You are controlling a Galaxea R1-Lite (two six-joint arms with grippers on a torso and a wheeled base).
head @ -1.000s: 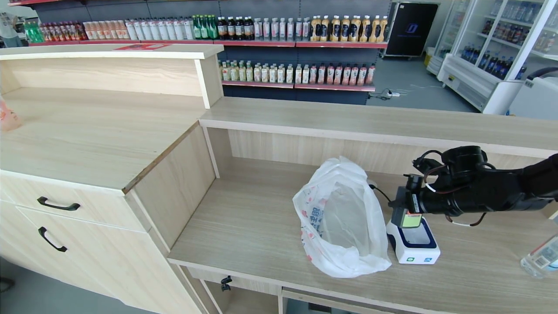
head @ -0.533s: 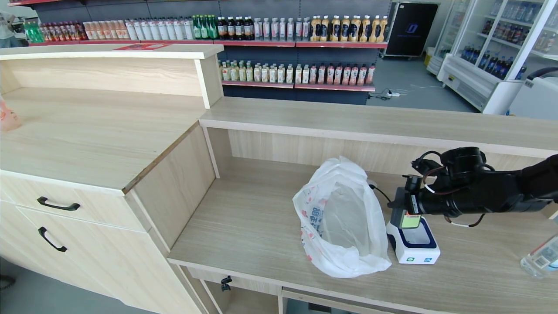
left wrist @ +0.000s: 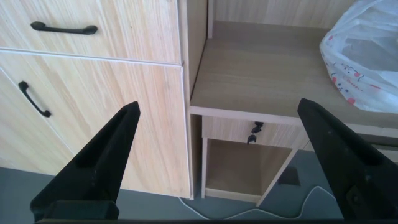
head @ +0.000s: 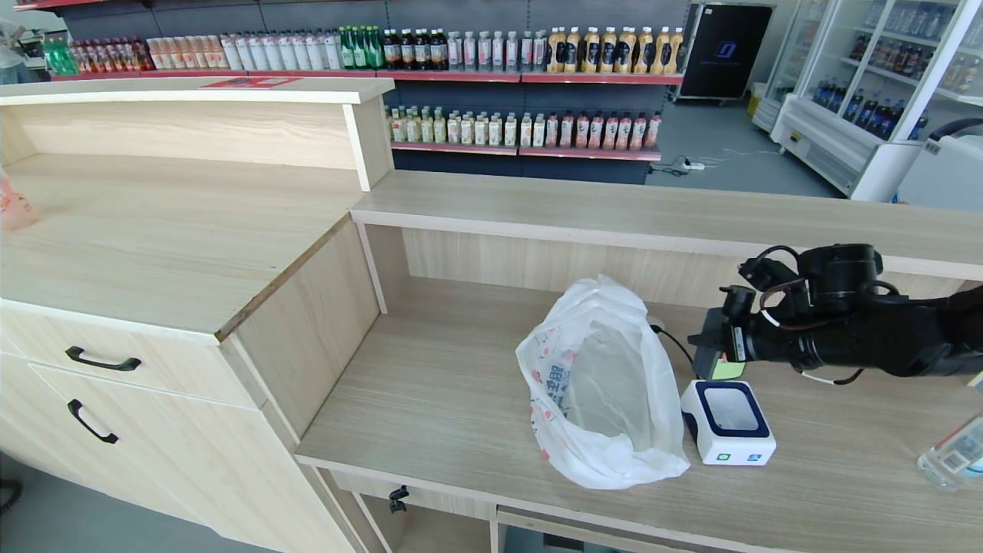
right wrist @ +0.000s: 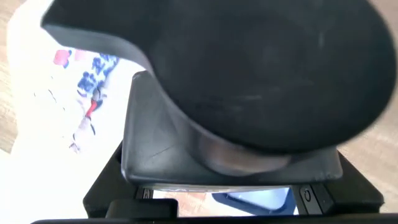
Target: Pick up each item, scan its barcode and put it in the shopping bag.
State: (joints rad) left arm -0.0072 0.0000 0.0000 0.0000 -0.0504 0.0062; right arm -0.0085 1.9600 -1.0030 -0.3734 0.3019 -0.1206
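Right gripper (head: 716, 355): fingers (head: 708, 344) clenched on a small green item (head: 728, 370), arm reaching in over the table (head: 461, 399) from the robot's right. The item's lower end pokes out beneath the fingers. It hangs in the air just above the rear edge of the barcode scanner (head: 726, 424), apart from the scanner's blue-rimmed window. Scanner stands on the table, window facing up. White printed shopping bag (head: 603, 384) lies on the table just beside the scanner on the robot's left, with its mouth open toward the front edge; the item is near the bag's rim but outside it. A clear bottle (head: 952, 457) lies on the table well to the right of the scanner, cut off by the head view's edge. Left gripper (left wrist: 217, 165): fingers (left wrist: 99, 168) released and spread wide, held high in front of the table, facing its front edge and the drawer cabinet (left wrist: 93, 93).
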